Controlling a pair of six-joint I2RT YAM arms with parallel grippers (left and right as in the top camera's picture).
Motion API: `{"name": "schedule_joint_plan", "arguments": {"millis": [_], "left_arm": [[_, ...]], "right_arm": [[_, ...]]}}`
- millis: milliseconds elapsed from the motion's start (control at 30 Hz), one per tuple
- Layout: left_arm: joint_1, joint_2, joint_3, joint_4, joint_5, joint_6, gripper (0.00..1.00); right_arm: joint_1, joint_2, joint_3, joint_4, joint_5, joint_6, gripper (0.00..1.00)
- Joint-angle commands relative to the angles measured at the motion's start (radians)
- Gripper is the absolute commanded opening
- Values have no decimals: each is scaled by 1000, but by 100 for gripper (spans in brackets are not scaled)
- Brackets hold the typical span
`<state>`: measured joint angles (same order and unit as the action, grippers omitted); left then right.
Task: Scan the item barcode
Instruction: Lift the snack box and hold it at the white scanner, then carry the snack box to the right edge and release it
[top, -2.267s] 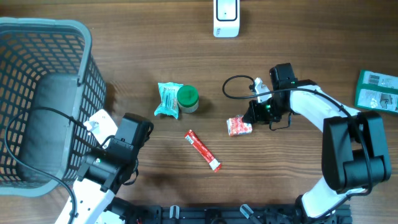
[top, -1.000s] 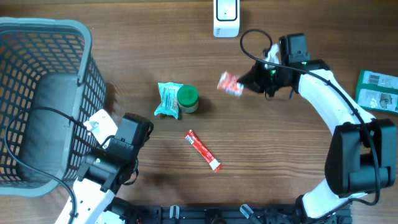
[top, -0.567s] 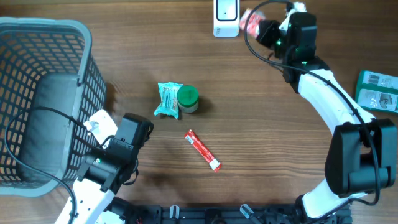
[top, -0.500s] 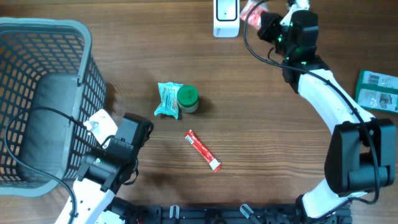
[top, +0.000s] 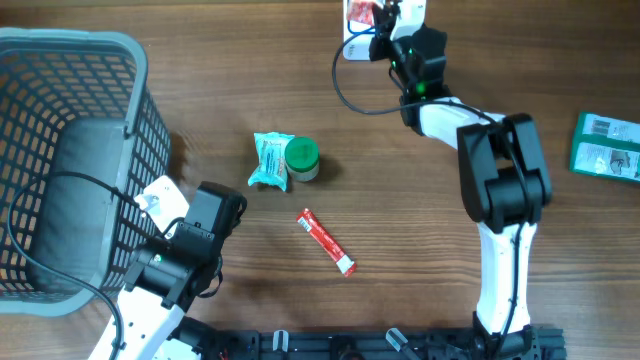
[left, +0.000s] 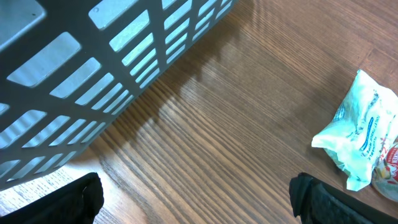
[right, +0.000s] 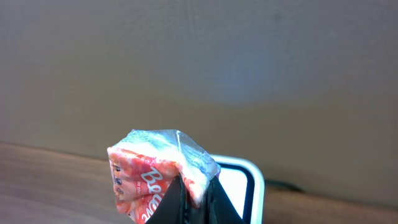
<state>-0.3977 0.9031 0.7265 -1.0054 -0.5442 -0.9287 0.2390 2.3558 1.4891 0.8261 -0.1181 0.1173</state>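
The right gripper (top: 383, 18), jaws pinched shut on a crumpled red snack packet (top: 361, 12), reaches to the 12 o'clock edge of the wooden table (top: 420, 250) and holds the packet over the white barcode scanner (top: 357, 47). From the wrist camera the packet stands up out of the closed fingertips. The scanner's white-rimmed face shows just behind it, toward 3 o'clock of the packet; whether the two touch cannot be told. Seen from overhead, the packet lies at 9 o'clock from the gripper and covers the scanner's upper part. The packet is too bunched to show a clear long axis, and no barcode is visible in any view; the coming move is to let go of the packet. Well apart, toward 7 o'clock of the scanner, a green-lidded jar (top: 302, 157) touches a teal-and-white packet (top: 270, 160), and a red stick sachet (top: 326, 242) lies on a 10-to-4 o'clock line nearer the robot. A green box (top: 605, 145) sits at the 3 o'clock edge. Farthest from the work, the left gripper (left: 196, 196) hangs with its fingers spread wide and nothing between them, beside the grey basket (top: 70, 50) at 9 o'clock; the right arm is by far the nearer to the scanner
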Motion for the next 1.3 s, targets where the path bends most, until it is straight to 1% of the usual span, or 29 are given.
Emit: {"name": "schedule_joint_plan", "arguments": {"millis": [0, 100, 233, 333, 400, 433, 467, 500, 533, 667, 733, 833, 900, 1000, 1067, 1100, 1133, 1167, 1200, 1233, 1267], "left_arm": [[4, -6, -3, 0, -3, 8, 100], [4, -6, -3, 0, -3, 8, 100], [4, -6, -3, 0, -3, 8, 100], [4, -6, -3, 0, -3, 8, 100], [4, -6, -3, 0, -3, 8, 100], [4, -6, -3, 0, -3, 8, 100], [4, -6, -3, 0, -3, 8, 100], [4, -6, -3, 0, -3, 8, 100], [4, -6, -3, 0, -3, 8, 100], [4, -6, -3, 0, -3, 8, 100], [4, -6, -3, 0, -3, 8, 100], [4, -6, -3, 0, -3, 8, 100], [4, -6, -3, 0, -3, 8, 100], [4, -6, -3, 0, -3, 8, 100], [4, -6, -3, 0, -3, 8, 100], [4, -6, -3, 0, -3, 8, 100], [4, -6, -3, 0, -3, 8, 100], [4, -6, -3, 0, -3, 8, 100], [4, -6, -3, 0, -3, 8, 100], [4, -6, -3, 0, -3, 8, 100], [4, -6, -3, 0, -3, 8, 100]], "right_arm": [[-3, 75, 87, 12, 17, -47, 4], [-3, 77, 91, 13, 17, -47, 4], [-3, 66, 91, 69, 14, -30, 4], [-14, -6, 91, 59, 13, -3, 4], [-32, -74, 91, 3, 13, -2, 4], [-42, -104, 91, -38, 14, -3, 4], [-67, -161, 91, -132, 18, -3, 4], [-99, -219, 91, -250, 58, -2, 4], [-126, -254, 91, -331, 111, -3, 4], [-250, -329, 91, -577, 308, 20, 4], [-346, -334, 91, -729, 377, 89, 4], [-480, -318, 73, -906, 375, 228, 4], [-565, -295, 60, -976, 371, 282, 4], [-658, -245, 58, -1048, 371, 304, 5], [-716, -198, 58, -1084, 346, 303, 18], [-730, -188, 58, -1099, 327, 303, 19], [-745, -186, 58, -1116, 295, 302, 22], [-754, -187, 58, -1120, 265, 301, 40], [-762, -195, 58, -1120, 225, 300, 65], [-768, -208, 58, -1128, 176, 301, 80], [-770, -223, 58, -1133, 137, 300, 100]]}}
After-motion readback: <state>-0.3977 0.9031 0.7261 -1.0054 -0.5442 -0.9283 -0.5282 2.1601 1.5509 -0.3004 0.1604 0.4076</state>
